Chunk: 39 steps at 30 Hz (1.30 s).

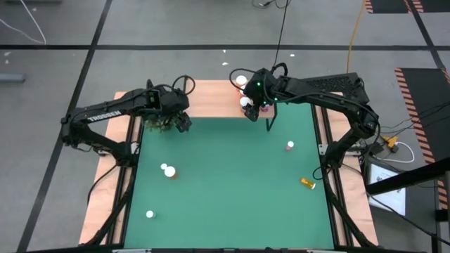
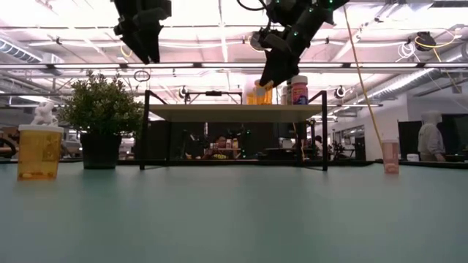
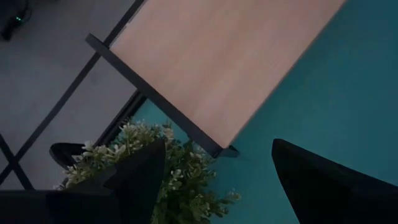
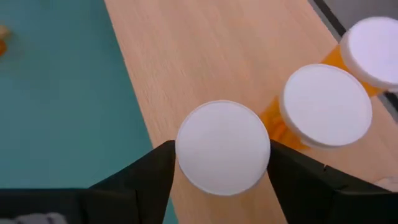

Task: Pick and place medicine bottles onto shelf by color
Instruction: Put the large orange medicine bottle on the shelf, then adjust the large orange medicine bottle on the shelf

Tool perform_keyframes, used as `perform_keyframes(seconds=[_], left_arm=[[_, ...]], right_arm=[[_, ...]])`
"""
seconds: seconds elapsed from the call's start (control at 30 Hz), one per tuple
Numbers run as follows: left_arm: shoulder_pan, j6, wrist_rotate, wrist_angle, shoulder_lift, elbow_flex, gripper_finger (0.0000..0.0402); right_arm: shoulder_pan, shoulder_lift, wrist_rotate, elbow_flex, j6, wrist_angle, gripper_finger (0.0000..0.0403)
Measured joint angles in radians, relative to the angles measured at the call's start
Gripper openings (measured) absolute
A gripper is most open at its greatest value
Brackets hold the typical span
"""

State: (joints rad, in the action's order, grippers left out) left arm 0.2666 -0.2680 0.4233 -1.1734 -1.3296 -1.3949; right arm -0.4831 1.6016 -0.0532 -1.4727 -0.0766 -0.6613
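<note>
A: Where was the right claw (image 4: 221, 163)?
B: Over the shelf (image 1: 211, 98), near its right end. Fingers clamped on a white-capped bottle (image 4: 222, 147), cap touching both pads. Bottle body was hidden under the cap, so I couldn't tell its colour.

A: Progress?
B: Partly done, I'd say. Two orange bottles (image 4: 326, 106) stood on the shelf just beside the held one, and the low view showed a pink-labelled one (image 2: 299, 90) up there too. The held bottle looked about to be set down, not yet released.

A: What was left?
B: On the tabletop (image 1: 225, 183), in front of the shelf: a pink bottle (image 1: 290, 146) nearest the shelf's right end, an orange bottle lying on its side (image 1: 308, 183) farther out, a pair (image 1: 168, 171) out from the shelf's left end, and a lone white-capped one (image 1: 150, 214) farthest from the shelf. So about five still to go.

A: Left claw (image 3: 214, 180)?
B: Wide apart, holding nothing, hanging over the plant (image 1: 160, 123) at the shelf's left front corner.

A: Room?
B: Shelf was bare wood from its middle to its left end, plenty of space there. Right end was crowded; the held bottle sat close to the front edge of the shelf and near the orange pair, so a nudge was the risk. The plant crowded the left front corner.
</note>
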Motion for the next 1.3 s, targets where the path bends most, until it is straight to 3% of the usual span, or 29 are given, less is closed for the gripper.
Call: perform_keyframes(seconds=[0.27, 0.43, 0.53, 0.8, 1.0, 1.3], left_arm=[[0.009, -0.004, -0.005, -0.005, 0.0, 0.0, 0.0296], [0.015, -0.005, -0.006, -0.003, 0.0, 0.0, 0.0296], [0.024, 0.0, -0.006, -0.001, 0.0, 0.0, 0.0296], [0.067, 0.051, -0.006, 0.015, 0.0, 0.0, 0.0296], [0.076, 0.014, -0.006, 0.015, 0.0, 0.0, 0.0296], [0.075, 0.003, -0.006, 0.048, 0.0, 0.0, 0.0296]], right_arm=[[-0.001, -0.044, -0.002, 0.0, -0.042, 0.059, 0.0281], [-0.006, -0.101, -0.003, -0.009, -0.022, 0.112, 0.028], [-0.016, -0.101, 0.017, -0.08, 0.05, 0.075, 0.0238], [-0.073, 0.011, -0.01, -0.316, -0.135, 0.021, 0.0019], [-0.105, 0.049, -0.027, -0.254, -0.159, -0.043, 0.0005], [-0.111, 0.051, -0.029, -0.109, -0.225, 0.008, 0.0001]])
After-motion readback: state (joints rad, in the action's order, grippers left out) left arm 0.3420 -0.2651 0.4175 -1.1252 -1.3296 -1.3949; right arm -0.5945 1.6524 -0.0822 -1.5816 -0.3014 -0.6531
